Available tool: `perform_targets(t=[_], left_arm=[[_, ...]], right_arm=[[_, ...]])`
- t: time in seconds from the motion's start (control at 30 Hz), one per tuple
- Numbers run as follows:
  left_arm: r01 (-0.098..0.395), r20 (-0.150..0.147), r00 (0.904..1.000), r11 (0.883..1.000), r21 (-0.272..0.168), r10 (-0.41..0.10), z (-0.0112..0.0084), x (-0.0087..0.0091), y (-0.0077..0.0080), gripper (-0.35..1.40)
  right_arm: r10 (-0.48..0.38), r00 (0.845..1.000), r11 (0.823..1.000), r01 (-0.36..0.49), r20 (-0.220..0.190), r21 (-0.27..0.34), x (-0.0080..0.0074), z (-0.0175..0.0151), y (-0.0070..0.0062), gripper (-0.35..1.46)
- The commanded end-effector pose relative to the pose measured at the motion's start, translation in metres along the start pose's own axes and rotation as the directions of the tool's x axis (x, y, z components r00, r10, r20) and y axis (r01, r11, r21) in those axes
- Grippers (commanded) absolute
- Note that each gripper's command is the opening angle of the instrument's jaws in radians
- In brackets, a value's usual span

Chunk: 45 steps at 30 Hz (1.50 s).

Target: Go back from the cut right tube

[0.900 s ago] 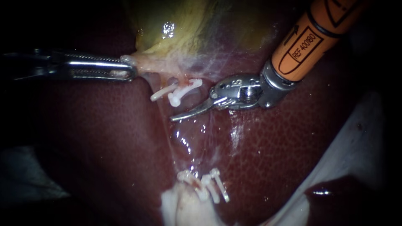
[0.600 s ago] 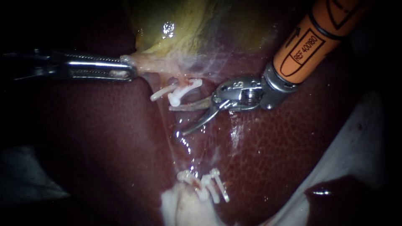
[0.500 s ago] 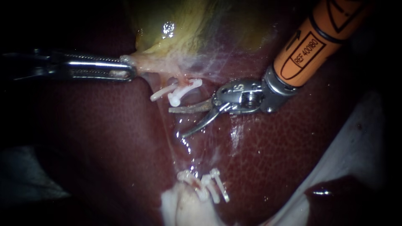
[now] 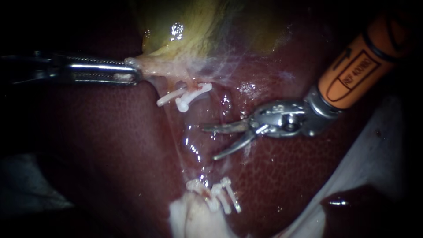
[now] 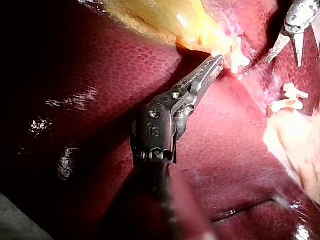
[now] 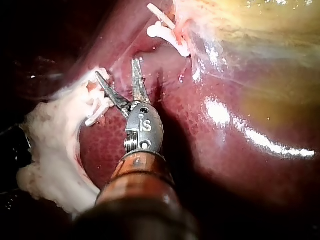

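Holds jaws of right instrument [image 4: 210, 143] apart, empty, over liver [image 4: 110, 145], clear of tube stump [image 4: 192, 83] at upper clips [image 4: 185, 96], lower clips [image 4: 217, 194] opposite. Clamps jaws of left instrument [image 4: 134, 72] on gallbladder [image 4: 194, 31] edge, just beside that stump.

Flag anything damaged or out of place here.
Nothing stands out: upper clips and lower clips sit apart, glistening film between. Jaws of the right instrument stand open, clear of both; the left instrument grips the gallbladder.

Dark red speckled liver [image 4: 110, 145], yellow-green gallbladder [image 4: 198, 31], white clips [image 4: 196, 91], orange-sleeved right instrument [image 4: 210, 143]
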Motion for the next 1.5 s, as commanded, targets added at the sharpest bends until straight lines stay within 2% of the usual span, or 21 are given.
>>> perform_targets(t=[0.03, 0.13, 0.23, 0.27, 0.37, 0.47, 0.7, 0.93, 1.0, 1.3, 1.5], left_arm=[[0.000, 0.000, 1.0000, 1.000, 0.002, 0.000, 0.0000, 0.0000, 0.0000, -0.35], [0.000, 0.000, 1.0000, 1.000, 0.001, 0.000, 0.0000, 0.0000, -0.0001, -0.35], [0.000, 0.000, 1.0000, 1.000, 0.001, 0.000, 0.0000, 0.0000, -0.0001, -0.35], [0.000, 0.000, 1.0000, 1.000, 0.001, 0.000, 0.0000, 0.0000, -0.0001, -0.35], [0.000, 0.000, 1.0000, 1.000, 0.001, 0.000, 0.0000, 0.0000, -0.0001, -0.35], [0.000, 0.000, 1.0000, 1.000, 0.001, 0.000, 0.0000, -0.0001, -0.0001, -0.35], [-0.002, -0.001, 1.0000, 1.000, 0.004, 0.002, 0.0004, -0.0004, -0.0003, -0.35], [-0.009, -0.004, 1.0000, 1.000, 0.011, 0.009, 0.0019, -0.0015, -0.0010, -0.35], [-0.012, -0.008, 0.9999, 1.000, 0.016, 0.012, 0.0026, -0.0019, -0.0015, -0.35], [-0.026, 0.018, 0.9995, 1.000, 0.007, 0.026, 0.0066, -0.0042, -0.0024, -0.35], [-0.028, 0.020, 0.9994, 1.000, 0.001, 0.027, 0.0069, -0.0043, -0.0024, -0.35]], right_arm=[[-0.028, 1.000, 0.999, 0.028, -0.003, -0.031, -0.0002, -0.0007, -0.0005, 1.43], [-0.076, 0.997, 0.991, 0.079, 0.031, -0.105, -0.0003, -0.0021, -0.0019, 1.43], [-0.112, 0.986, 0.980, 0.131, 0.123, -0.153, 0.0000, -0.0034, -0.0030, 1.45], [-0.121, 0.978, 0.975, 0.149, 0.172, -0.163, 0.0002, -0.0039, -0.0033, 1.45], [-0.114, 0.955, 0.969, 0.168, 0.274, -0.183, 0.0009, -0.0050, -0.0036, 1.45], [-0.113, 0.937, 0.962, 0.187, 0.331, -0.201, 0.0014, -0.0061, -0.0035, 1.45], [-0.102, 0.930, 0.947, 0.199, 0.354, -0.251, 0.0017, -0.0076, -0.0032, 1.45], [-0.088, 0.926, 0.937, 0.202, 0.366, -0.285, 0.0016, -0.0079, -0.0032, 1.45], [-0.086, 0.927, 0.937, 0.201, 0.366, -0.287, 0.0016, -0.0080, -0.0032, 1.45], [-0.087, 0.926, 0.937, 0.201, 0.366, -0.286, 0.0015, -0.0082, -0.0032, 1.45], [-0.086, 0.926, 0.937, 0.201, 0.366, -0.287, 0.0015, -0.0082, -0.0032, 1.45]])
